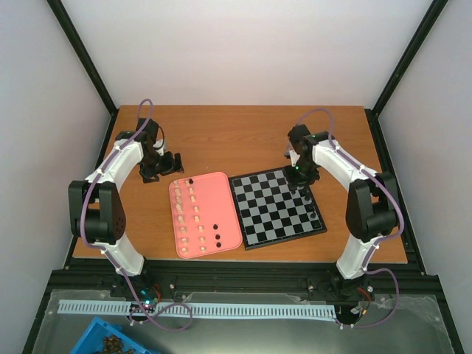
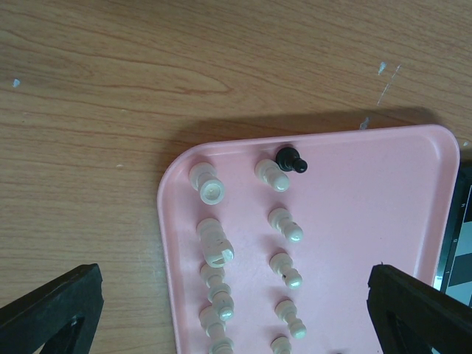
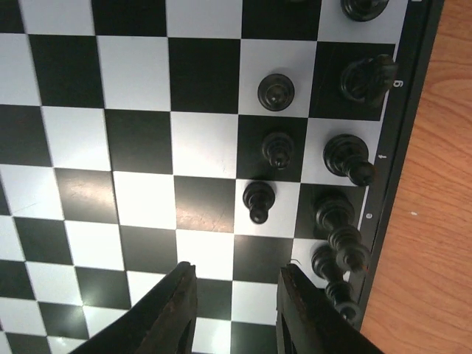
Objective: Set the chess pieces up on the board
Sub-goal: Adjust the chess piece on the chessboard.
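The board (image 1: 273,214) lies right of centre, with several black chess pieces (image 1: 307,197) along its right edge. In the right wrist view, black pawns (image 3: 258,200) stand one file in from a row of taller black pieces (image 3: 348,158) on the board (image 3: 140,74). My right gripper (image 3: 234,295) is open and empty, just above the squares below the nearest pawn; it also shows in the top view (image 1: 302,179). Cream pieces (image 2: 286,225) stand in two columns on the pink tray (image 2: 369,192), with one black pawn (image 2: 291,158). My left gripper (image 2: 234,295) is wide open above them; it also shows in the top view (image 1: 164,167).
The pink tray (image 1: 221,193) lies left of the board, touching it, with a few more black pieces (image 1: 216,234) near its front. The wooden table (image 1: 236,140) has black frame posts at its corners. A blue bin (image 1: 110,341) sits below the table's near edge.
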### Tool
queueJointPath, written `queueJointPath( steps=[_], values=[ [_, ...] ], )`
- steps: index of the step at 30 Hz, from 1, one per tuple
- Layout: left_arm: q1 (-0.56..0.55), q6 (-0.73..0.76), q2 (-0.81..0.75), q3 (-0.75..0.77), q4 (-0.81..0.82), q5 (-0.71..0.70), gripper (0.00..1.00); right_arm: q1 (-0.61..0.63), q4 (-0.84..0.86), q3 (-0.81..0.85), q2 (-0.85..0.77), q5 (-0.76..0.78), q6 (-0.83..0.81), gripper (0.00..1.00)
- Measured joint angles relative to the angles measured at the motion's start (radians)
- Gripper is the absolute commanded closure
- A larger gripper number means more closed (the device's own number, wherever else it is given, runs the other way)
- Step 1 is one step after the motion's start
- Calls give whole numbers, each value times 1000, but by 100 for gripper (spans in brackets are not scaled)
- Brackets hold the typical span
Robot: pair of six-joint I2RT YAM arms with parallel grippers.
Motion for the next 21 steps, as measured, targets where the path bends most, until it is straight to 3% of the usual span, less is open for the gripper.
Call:
queueJointPath(
  steps=[2, 8, 21],
  values=[
    [0, 0, 0, 0, 0, 0, 0, 1, -5, 0, -25, -6, 1, 70],
    [0, 0, 0, 0, 0, 0, 0, 4, -4, 7, -31, -22, 23, 91],
    [0, 0, 0, 0, 0, 0, 0, 5, 25, 34, 68, -24, 30, 95]
  ],
)
